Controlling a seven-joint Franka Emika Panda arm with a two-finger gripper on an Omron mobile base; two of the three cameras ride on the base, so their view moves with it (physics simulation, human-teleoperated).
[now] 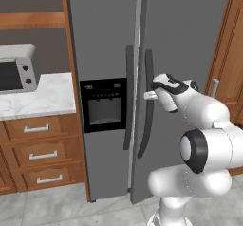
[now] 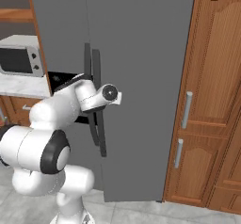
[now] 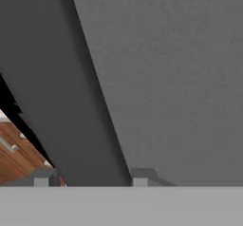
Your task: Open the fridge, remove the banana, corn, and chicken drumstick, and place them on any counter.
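1. Grey steel fridge (image 1: 109, 54) is seen at twelve o'clock, its right door slightly ajar.
2. The dark right-door handle (image 1: 147, 101) is straddled by the part-open gripper (image 3: 90, 177); contact cannot be told.
3. Judged heavy, rigid, slippery; a mid-handle grasp is advised.

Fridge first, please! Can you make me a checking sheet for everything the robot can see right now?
Surface: white marble counter left of the fridge, bare part showing.
Job's things: fridge, right door looks slightly ajar at the bottom; food items nothing seen.
Clutter: microwave standing on the counter.
Grippers: gripper at the right door's dark handle; jaws straddle the handle, not clearly clamped.
Cables: nothing seen.
Surroundings: wooden drawers under the counter, tall wooden cabinet right of the fridge, grey tiled floor.
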